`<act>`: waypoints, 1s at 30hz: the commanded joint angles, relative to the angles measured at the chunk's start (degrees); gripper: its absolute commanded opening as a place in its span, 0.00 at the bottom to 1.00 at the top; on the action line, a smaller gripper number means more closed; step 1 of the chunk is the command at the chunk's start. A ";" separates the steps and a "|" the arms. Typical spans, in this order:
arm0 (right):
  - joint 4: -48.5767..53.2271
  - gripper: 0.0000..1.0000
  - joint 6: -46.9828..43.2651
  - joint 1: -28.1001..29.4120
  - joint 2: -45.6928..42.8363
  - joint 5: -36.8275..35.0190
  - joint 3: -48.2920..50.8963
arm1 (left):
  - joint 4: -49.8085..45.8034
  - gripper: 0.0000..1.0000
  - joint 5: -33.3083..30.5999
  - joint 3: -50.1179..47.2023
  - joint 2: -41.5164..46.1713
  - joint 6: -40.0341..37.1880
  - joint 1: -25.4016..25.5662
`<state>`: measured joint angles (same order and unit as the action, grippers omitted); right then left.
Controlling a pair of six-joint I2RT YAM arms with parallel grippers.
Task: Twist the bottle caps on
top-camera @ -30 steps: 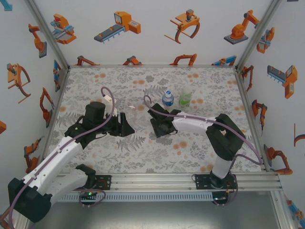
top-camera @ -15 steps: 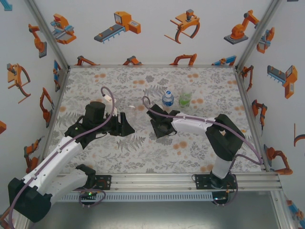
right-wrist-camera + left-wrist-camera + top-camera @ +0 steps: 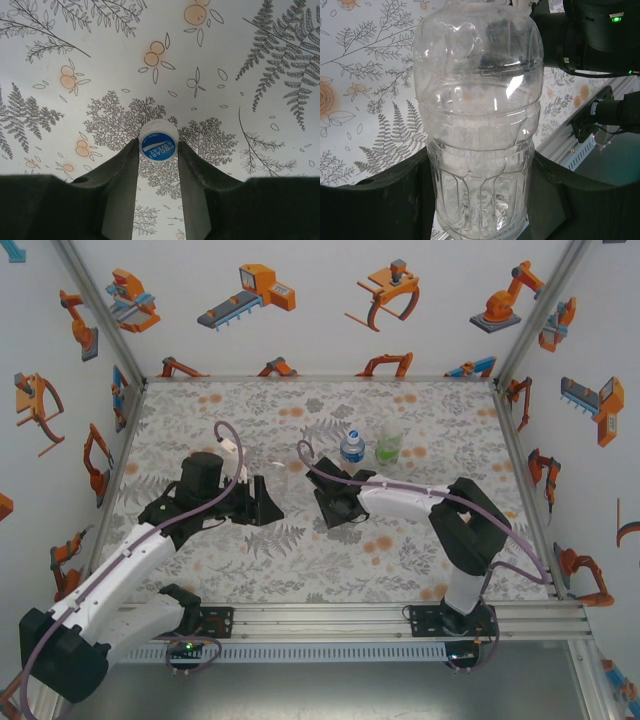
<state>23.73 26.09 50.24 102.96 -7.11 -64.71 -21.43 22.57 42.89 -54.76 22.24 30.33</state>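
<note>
We saw the left gripper [image 3: 480, 210] clasp a clear bottle [image 3: 477, 100], the right gripper [image 3: 158, 150] pinch a Pocari Sweat cap [image 3: 158, 140], seemingly midair.

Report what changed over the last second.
The right gripper edged slightly left, clamped on the bottle cap. The left gripper keeps holding the clear bottle; the blue-label bottle and green bottle stay put.

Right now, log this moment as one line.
left gripper: shut on clear bottle | right gripper: shut on bottle cap, not yet on bottle | blue-label bottle, green bottle: upright, untouched
</note>
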 commanded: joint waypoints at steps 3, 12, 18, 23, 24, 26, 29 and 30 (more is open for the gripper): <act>0.37 0.37 0.72 0.36 1.28 0.18 -1.47 | 0.86 0.03 1.25 1.05 -0.58 -0.06 -0.11; 0.31 0.38 0.41 0.36 1.98 -0.18 -2.04 | 0.60 0.03 0.90 0.97 -0.78 -0.09 -0.15; -0.12 0.35 -0.12 0.31 1.49 -0.53 -2.00 | 0.47 0.03 0.72 1.05 -0.97 -0.09 -0.10; -0.11 0.32 -0.66 0.35 -0.25 -1.06 -1.79 | 0.49 0.03 0.81 1.14 -1.29 -0.35 -0.10; 0.11 0.32 -0.72 0.33 -0.60 -1.23 -1.83 | 0.51 0.03 0.96 1.14 -1.38 -0.51 -0.12; 0.36 0.32 -0.96 0.37 -1.69 -1.38 -1.58 | 0.68 0.03 1.41 1.23 -1.66 -0.86 -0.09; 0.23 0.31 -1.55 0.36 -4.08 -1.01 -0.89 | 1.20 0.02 3.99 1.42 -2.28 -2.76 0.00; 0.13 0.31 -1.88 0.35 -4.97 -0.62 -0.61 | 1.45 0.02 4.86 1.53 -2.44 -3.58 -0.06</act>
<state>23.62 25.47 50.24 102.24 -7.14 -65.39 -21.41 23.92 42.92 -56.73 21.45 30.33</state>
